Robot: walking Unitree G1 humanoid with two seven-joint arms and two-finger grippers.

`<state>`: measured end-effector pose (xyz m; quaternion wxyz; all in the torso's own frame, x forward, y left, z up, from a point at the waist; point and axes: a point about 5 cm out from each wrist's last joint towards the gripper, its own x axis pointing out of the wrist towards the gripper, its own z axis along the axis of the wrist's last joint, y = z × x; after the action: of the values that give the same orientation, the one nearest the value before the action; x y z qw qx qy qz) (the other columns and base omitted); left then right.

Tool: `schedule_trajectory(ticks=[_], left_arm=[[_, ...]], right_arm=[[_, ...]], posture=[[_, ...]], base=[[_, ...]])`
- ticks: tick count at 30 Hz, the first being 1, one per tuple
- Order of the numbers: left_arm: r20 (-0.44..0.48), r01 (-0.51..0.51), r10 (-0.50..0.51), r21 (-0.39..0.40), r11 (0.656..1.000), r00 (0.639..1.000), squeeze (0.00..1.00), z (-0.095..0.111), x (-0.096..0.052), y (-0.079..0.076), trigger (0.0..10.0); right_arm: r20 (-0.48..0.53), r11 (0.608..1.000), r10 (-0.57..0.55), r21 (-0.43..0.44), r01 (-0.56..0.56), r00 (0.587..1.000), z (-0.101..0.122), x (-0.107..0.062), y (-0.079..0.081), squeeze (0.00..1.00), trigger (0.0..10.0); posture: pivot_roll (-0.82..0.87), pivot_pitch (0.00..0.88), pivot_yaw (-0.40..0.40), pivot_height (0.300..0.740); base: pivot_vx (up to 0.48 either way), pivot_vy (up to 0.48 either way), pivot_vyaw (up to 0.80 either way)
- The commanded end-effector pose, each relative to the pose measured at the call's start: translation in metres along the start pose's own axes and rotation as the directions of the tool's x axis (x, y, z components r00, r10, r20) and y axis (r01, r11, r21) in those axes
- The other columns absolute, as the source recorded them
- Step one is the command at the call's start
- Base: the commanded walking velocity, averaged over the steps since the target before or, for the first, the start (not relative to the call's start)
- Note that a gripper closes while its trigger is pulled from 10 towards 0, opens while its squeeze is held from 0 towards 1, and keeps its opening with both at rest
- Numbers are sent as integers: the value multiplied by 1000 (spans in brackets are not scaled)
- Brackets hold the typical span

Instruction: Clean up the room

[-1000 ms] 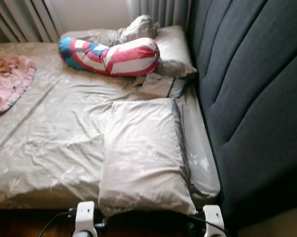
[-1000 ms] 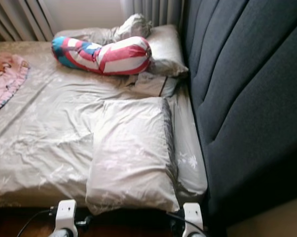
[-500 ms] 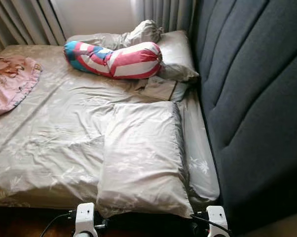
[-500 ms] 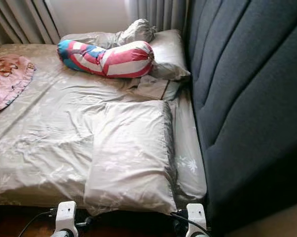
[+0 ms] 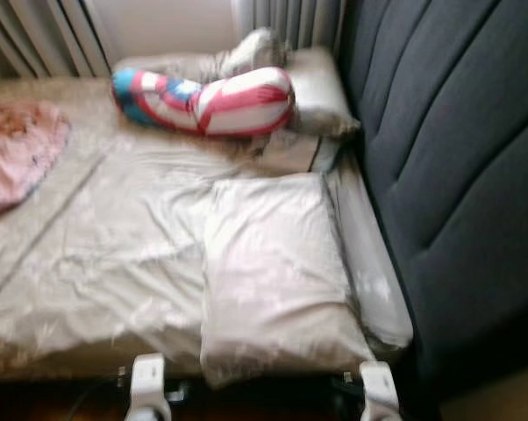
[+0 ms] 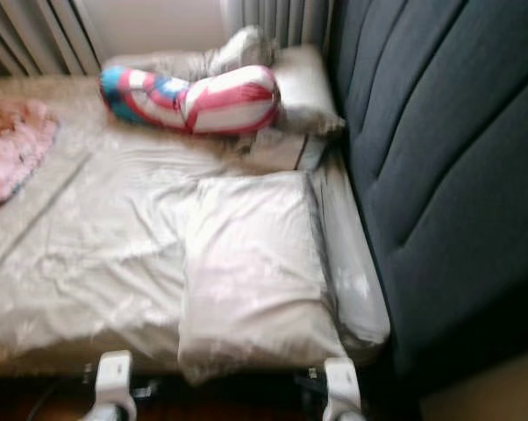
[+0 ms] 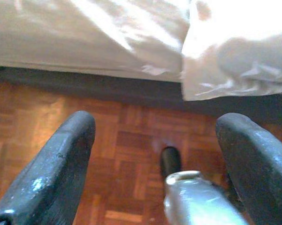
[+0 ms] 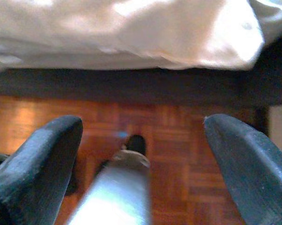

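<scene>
So the head views are a bit blurry here, but the bed (image 5: 97, 254) is right in front, covered in a rumpled beige sheet. A big pale pillow (image 5: 277, 276) lies flat at the near edge, close to the dark grey padded headboard (image 5: 457, 175) on the right, with its near corner hanging a little over the edge of the bed. Further back there's a red, white and blue striped bolster (image 5: 207, 101) lying across the bed, touching a second beige pillow (image 5: 321, 96) tucked against the headboard. A bunched-up bit of beige bedding (image 5: 251, 48) sits just behind the bolster. Over on the far left of the bed is a pink blanket (image 5: 18, 149), well apart from the pillows. Grey curtains (image 5: 36, 35) hang at the back.

Both arms are down low in front of the bed. The left gripper (image 7: 162, 154) has its 2 black fingers spread wide, holding nothing, hovering above the parquet floor (image 7: 127, 140) with the bed edge ahead of it. The right gripper (image 8: 141, 154) is the same deal: fingers wide apart, empty, over the floor below the overhanging bedding.
</scene>
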<state>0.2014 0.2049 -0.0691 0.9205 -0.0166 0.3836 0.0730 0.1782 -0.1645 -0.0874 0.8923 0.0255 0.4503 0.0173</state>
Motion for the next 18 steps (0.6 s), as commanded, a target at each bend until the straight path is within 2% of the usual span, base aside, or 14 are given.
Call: schedule_trajectory(ticks=[1, 9, 16, 18], left_arm=[[16, -5, 5, 2, 1000, 1000, 0, 3, 0, 2, 10000], [92, 17, -16, -17, 1000, 996, 0, 26, 5, -5, 10000], [55, 21, -21, -8, 1000, 998, 0, 19, 5, -8, 10000], [60, 19, -21, 31, 999, 998, 0, 19, 5, -7, 10000]], right_arm=[[-1, 1000, 1, 9, -1, 1000, 0, 0, 1, 0, 10000], [7, 1000, 6, 9, -6, 1000, 0, 0, 1, 0, 10000], [5, 1000, 9, -4, -9, 1000, 0, 0, 2, 0, 10000], [3, 1000, 7, -2, -7, 1000, 0, 0, 2, 0, 10000]], posture=[[-81, 69, -30, 740], [-80, 68, -31, 740], [-85, 71, -28, 740], [-87, 75, -31, 740]], base=[[0, 0, 0], [0, 0, 0], [0, 0, 0], [0, 0, 0]])
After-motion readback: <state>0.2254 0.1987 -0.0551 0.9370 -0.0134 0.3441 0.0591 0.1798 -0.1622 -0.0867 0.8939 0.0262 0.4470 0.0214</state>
